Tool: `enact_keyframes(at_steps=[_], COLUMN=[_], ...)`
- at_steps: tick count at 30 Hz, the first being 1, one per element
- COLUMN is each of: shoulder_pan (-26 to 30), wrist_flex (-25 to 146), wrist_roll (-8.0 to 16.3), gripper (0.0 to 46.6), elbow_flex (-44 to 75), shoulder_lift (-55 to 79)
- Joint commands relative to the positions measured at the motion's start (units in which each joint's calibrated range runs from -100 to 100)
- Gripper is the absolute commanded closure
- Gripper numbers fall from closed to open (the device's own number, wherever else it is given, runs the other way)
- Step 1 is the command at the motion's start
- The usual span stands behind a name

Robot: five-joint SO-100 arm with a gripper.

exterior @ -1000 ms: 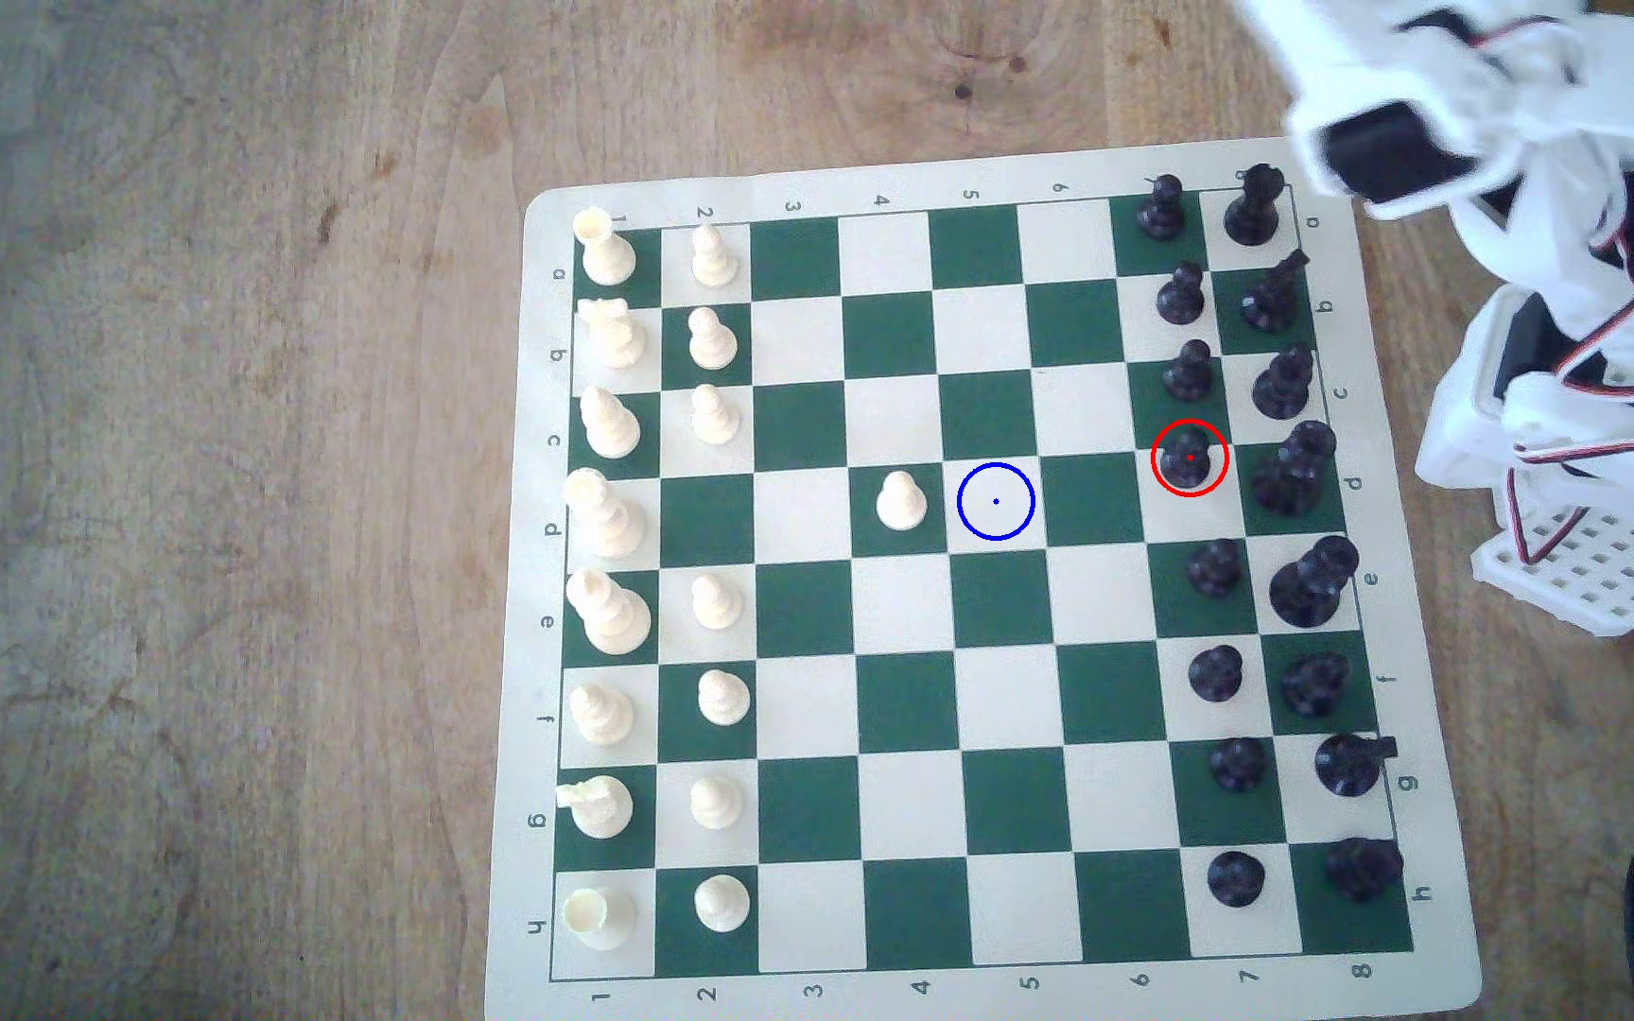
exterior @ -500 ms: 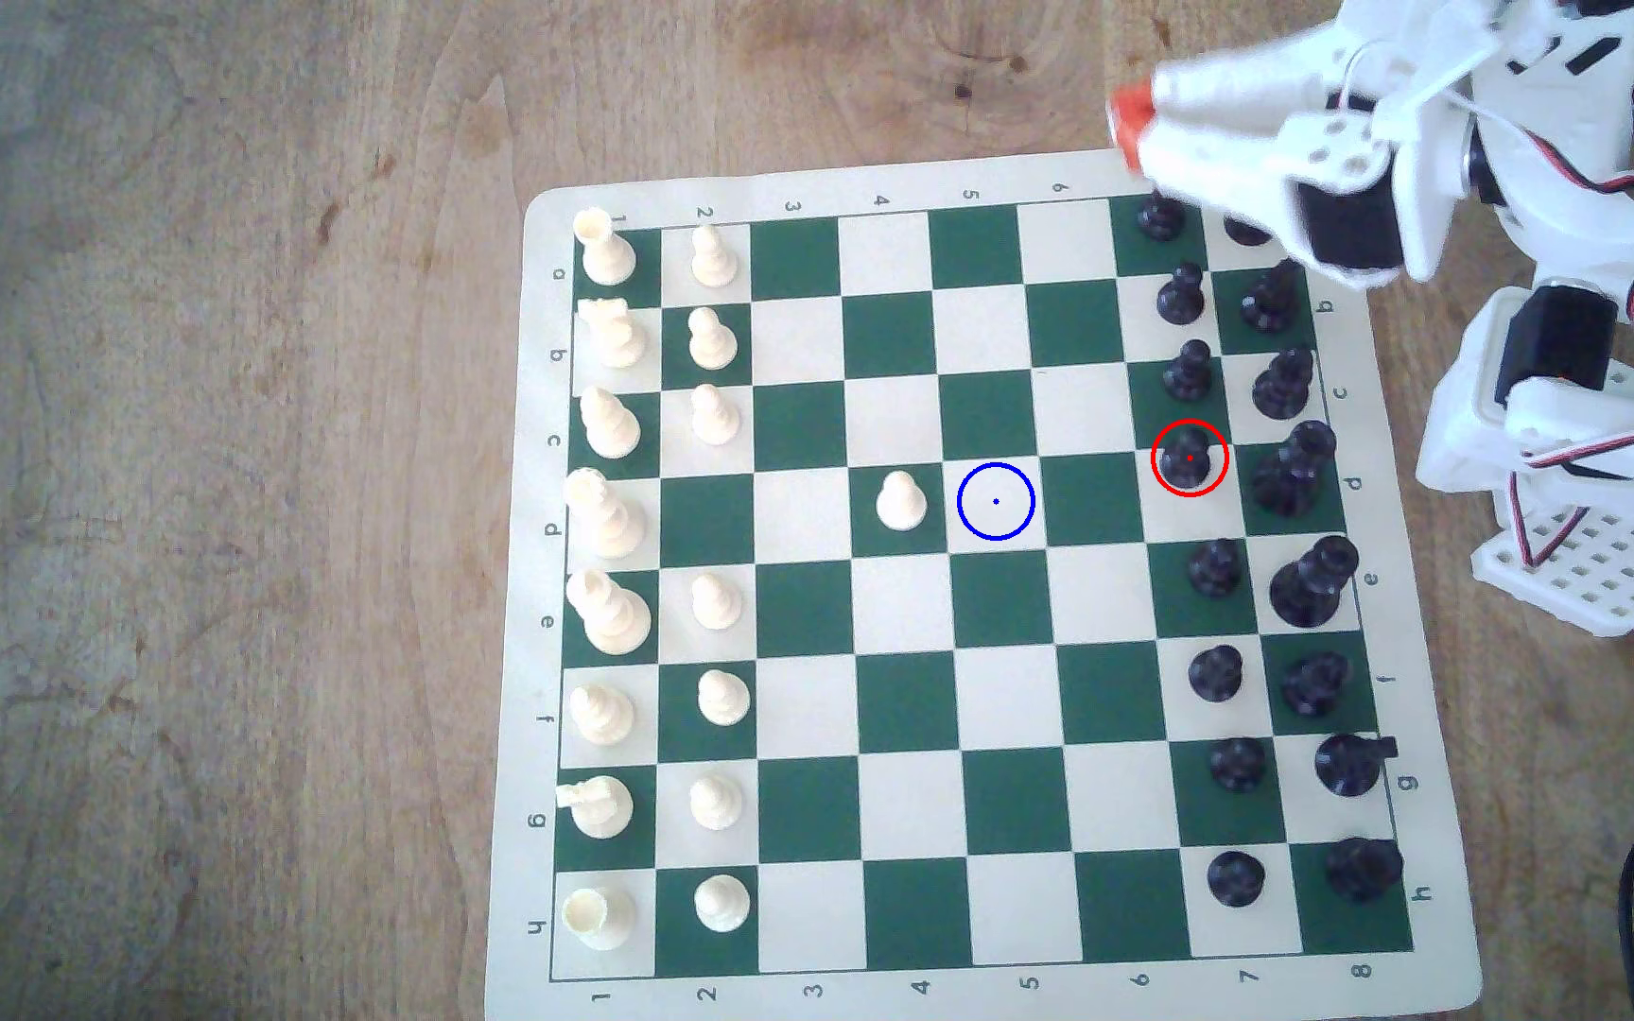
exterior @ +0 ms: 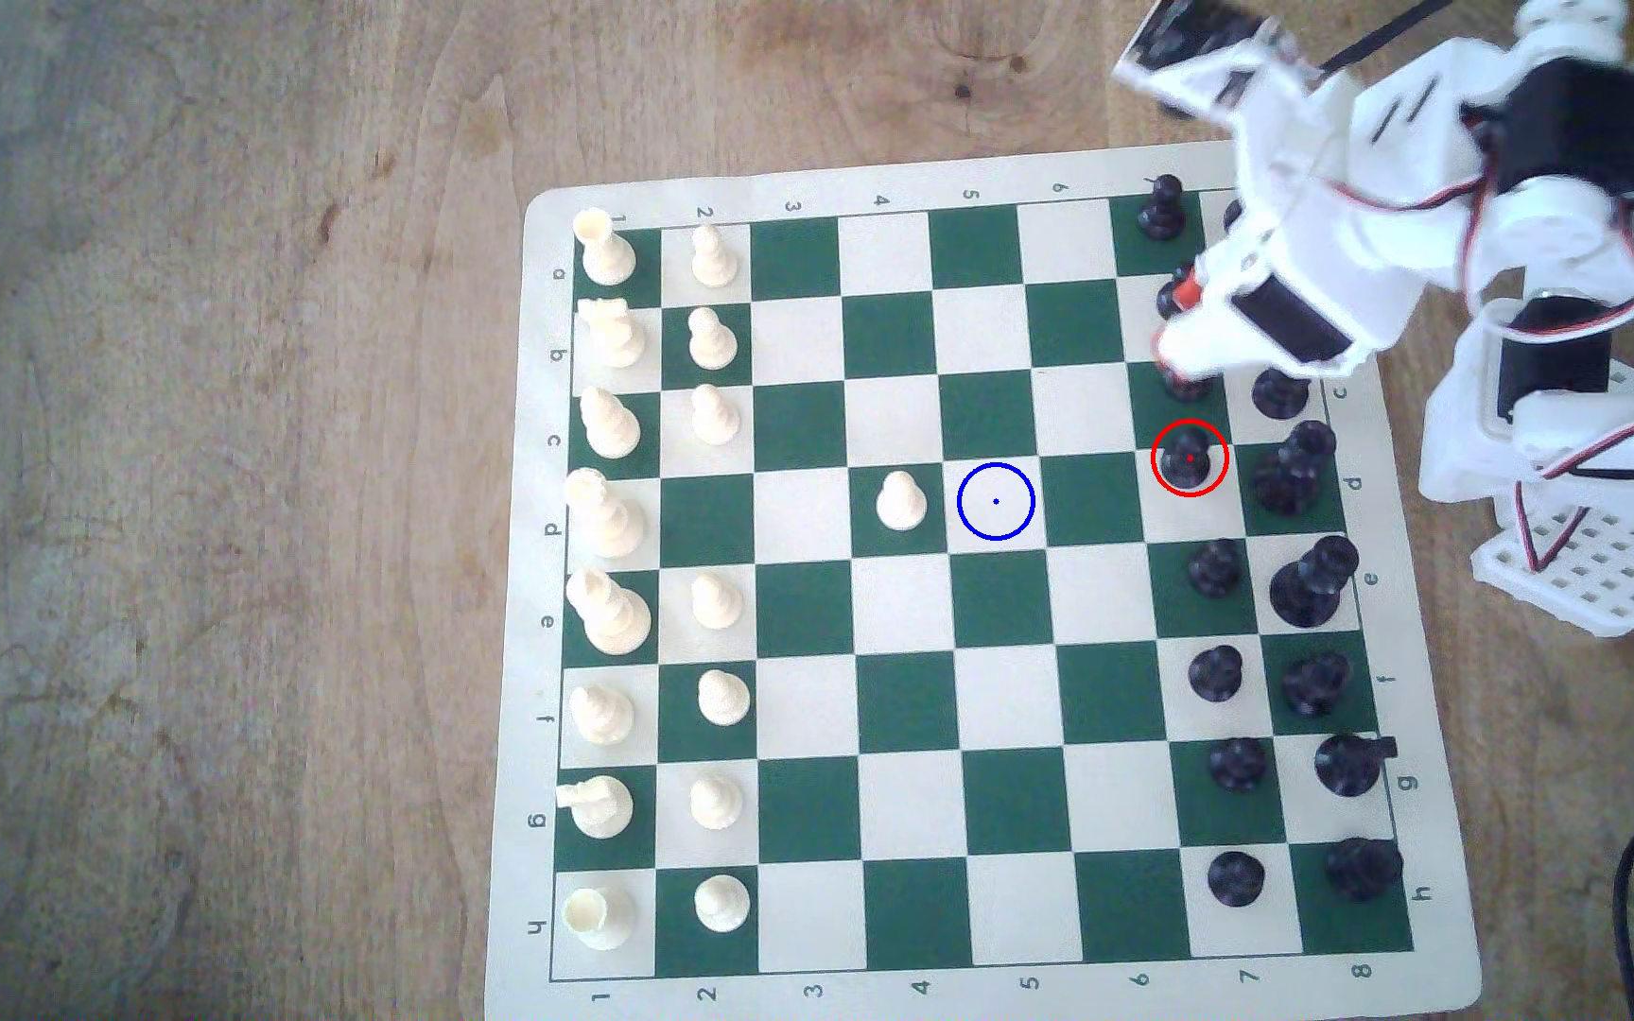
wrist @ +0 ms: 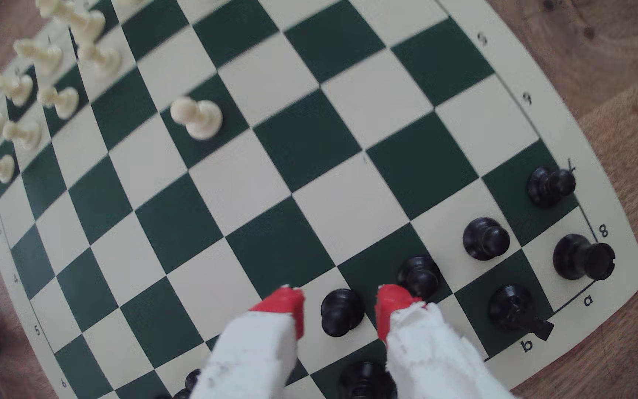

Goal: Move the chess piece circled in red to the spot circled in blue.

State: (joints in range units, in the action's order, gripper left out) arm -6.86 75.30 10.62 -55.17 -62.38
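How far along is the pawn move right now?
Nothing is delivered yet: the black pawn stands in its red ring and the blue-ringed square is bare. In hand: the open claw brackets a black pawn in the wrist view, not gripping it. Left: grasp, carry, set down.

Glossy black plastic pawn (exterior: 1188, 459); grained wooden table (exterior: 204, 491).

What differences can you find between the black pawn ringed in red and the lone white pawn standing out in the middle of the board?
1. Colour: the black pawn is black; the white pawn is cream.
2. Square: the black pawn stands on a cream square, the white pawn on a green one.
3. Place: the black pawn sits in its row of pawns; the white pawn stands alone, beside the blue ring.

Both are upright, with a ball head and round base.
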Motion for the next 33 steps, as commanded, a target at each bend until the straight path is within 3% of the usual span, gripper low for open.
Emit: enact_keyframes(at_steps=[1, 7, 16, 20, 33], shoulder_pan=[-0.8, 1.9, 3.9, 3.8, 3.8], wrist_flex=[-0.9, 1.7, 0.2, -2.2, -7.0], wrist_roll=[-0.1, -2.1, -2.6, -4.3, -4.2], gripper=[30.7, 30.3, 30.5, 34.5, 31.6], elbow_flex=[1.2, 0.1, -0.5, -2.5, -3.5], shoulder_lift=[2.6, 8.7, 14.4, 17.6, 21.9])
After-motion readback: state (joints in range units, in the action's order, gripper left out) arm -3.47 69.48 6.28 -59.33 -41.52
